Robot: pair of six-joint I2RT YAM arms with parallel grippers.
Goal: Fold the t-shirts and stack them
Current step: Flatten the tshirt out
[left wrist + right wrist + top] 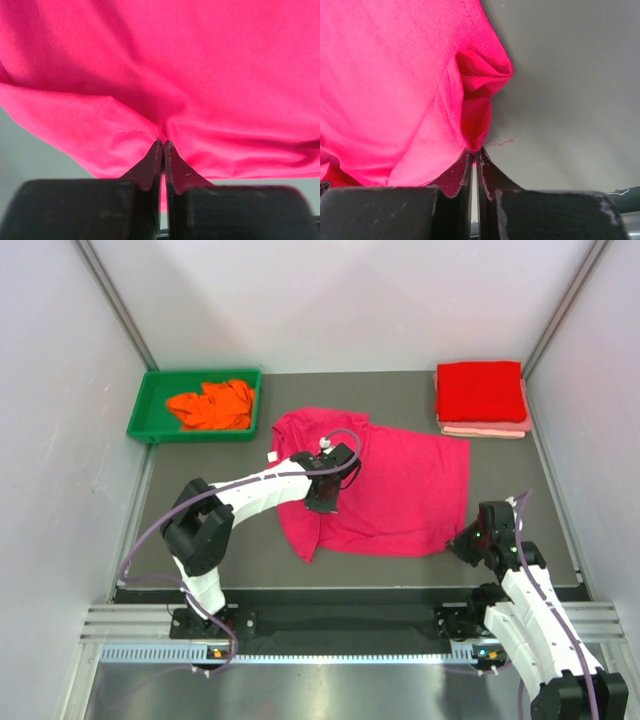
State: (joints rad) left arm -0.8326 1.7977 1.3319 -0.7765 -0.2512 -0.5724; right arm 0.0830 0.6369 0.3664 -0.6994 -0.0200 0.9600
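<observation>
A magenta-pink t-shirt (400, 490) lies partly spread across the middle of the dark table. My left gripper (323, 502) is over its left part, shut on a pinch of the cloth (165, 100); the left wrist view shows the two tips (163, 142) pressed together with fabric between them. My right gripper (461, 540) is shut on the shirt's near right corner (480, 90), its tips (474, 151) meeting on the hem. A folded bright red t-shirt (480, 390) rests on a folded pale pink one (485, 428) at the back right. An orange t-shirt (212, 405) lies crumpled in the tray.
The green plastic tray (145, 410) stands at the back left corner of the table. White walls with metal posts close in the left, right and back sides. Bare dark table (230, 455) shows to the left of the spread shirt.
</observation>
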